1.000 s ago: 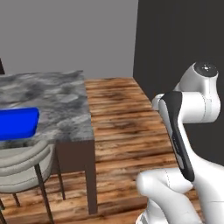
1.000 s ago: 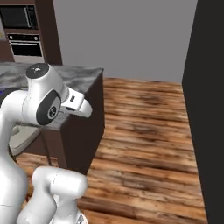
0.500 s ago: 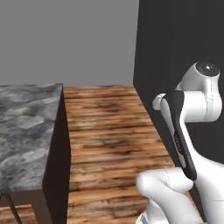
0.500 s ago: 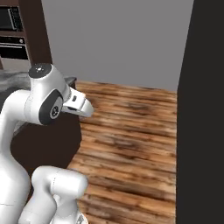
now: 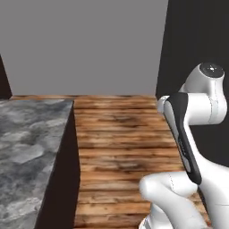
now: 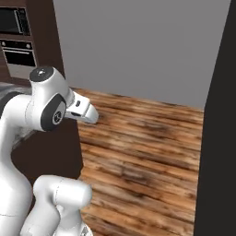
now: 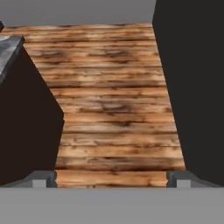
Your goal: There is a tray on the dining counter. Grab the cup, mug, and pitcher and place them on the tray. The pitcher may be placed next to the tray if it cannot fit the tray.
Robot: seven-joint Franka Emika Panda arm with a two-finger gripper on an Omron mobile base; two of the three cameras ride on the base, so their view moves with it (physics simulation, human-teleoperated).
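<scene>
The dining counter (image 5: pixel 31 147) shows its grey marbled end at the left of the left base view, on a dark base. Its corner (image 7: pixel 6 50) also sits at the upper left of the hand view. The tray, the cup, the mug and the pitcher are out of view. My gripper (image 7: pixel 111 180) is open, its two fingertips (image 7: pixel 43 178) standing wide apart with nothing between them. It points out over the wood floor, just past the counter's end.
Wood plank floor (image 5: pixel 125 134) stretches ahead to a grey wall (image 5: pixel 85 44). A tall black panel (image 5: pixel 197 40) stands at the right. A dark cabinet with a built-in oven (image 6: pixel 19 57) and a microwave (image 6: pixel 14 20) is at the far left.
The whole picture has shifted because the base has moved. The counter slid left and the blue tray and the stool left the frame. The arm keeps its pose and the gripper stays open.
</scene>
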